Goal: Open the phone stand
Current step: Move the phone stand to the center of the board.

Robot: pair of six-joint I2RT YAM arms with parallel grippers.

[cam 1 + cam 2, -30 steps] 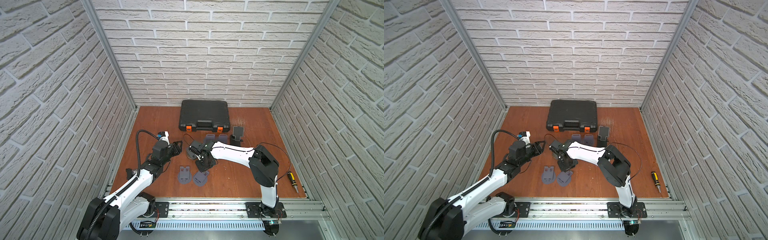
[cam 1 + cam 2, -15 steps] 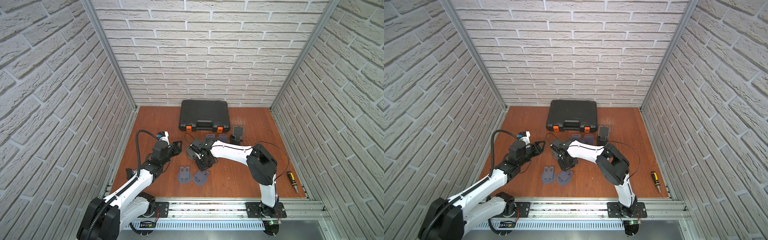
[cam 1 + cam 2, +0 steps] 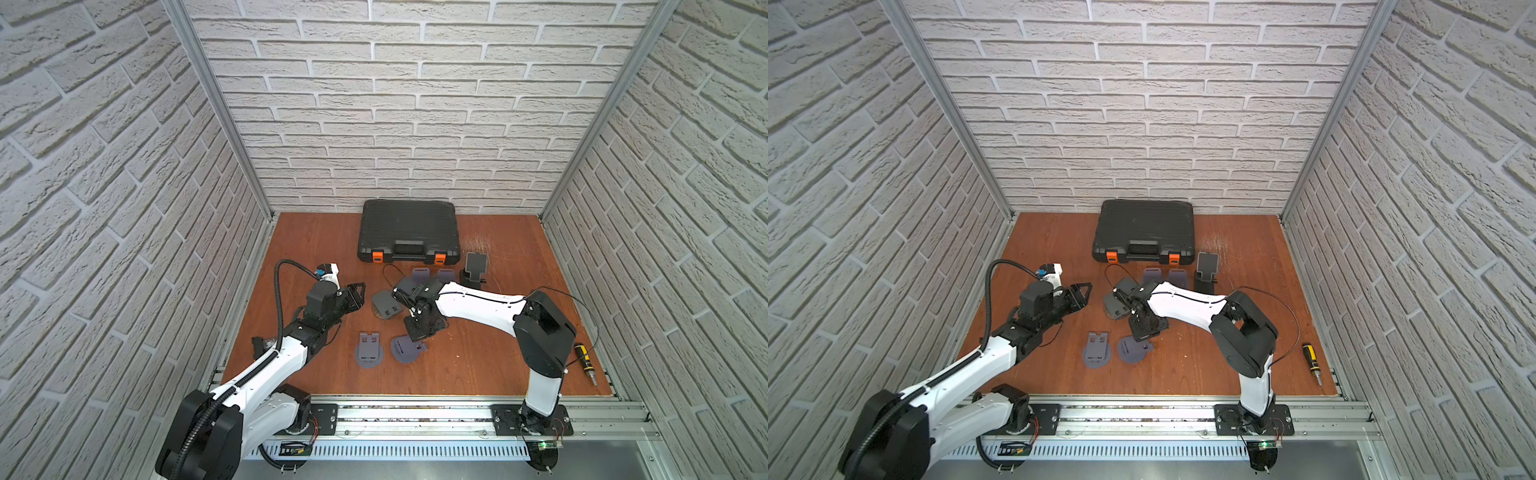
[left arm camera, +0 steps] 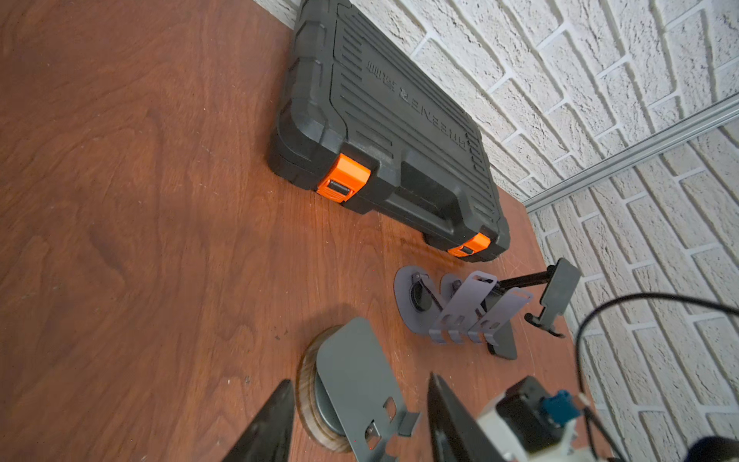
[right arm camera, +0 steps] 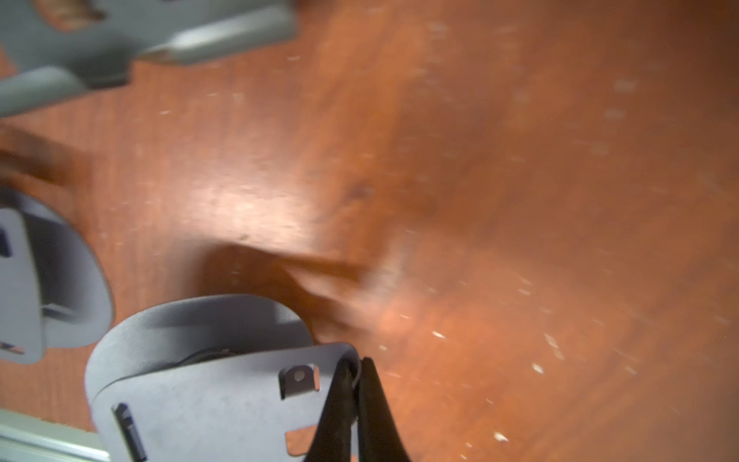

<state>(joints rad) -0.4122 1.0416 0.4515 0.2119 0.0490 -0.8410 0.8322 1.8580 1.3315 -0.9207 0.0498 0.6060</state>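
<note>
1. Right hand (image 5: 355, 374): fingers together, clamped on the phone stand (image 5: 208, 392) at the thin edge of its top flap.
2. The phone stand lies on the worktop (image 3: 478, 361) directly under the right hand's tips. A dark gap shows between flap and base.
3. A second folded stand (image 3: 368, 349) lies just beside it, clear of the hand.
4. Left hand (image 3: 360, 296): fingers apart, holding nothing. A wood-based stand (image 4: 348, 380) sits just ahead of its tips.
</note>
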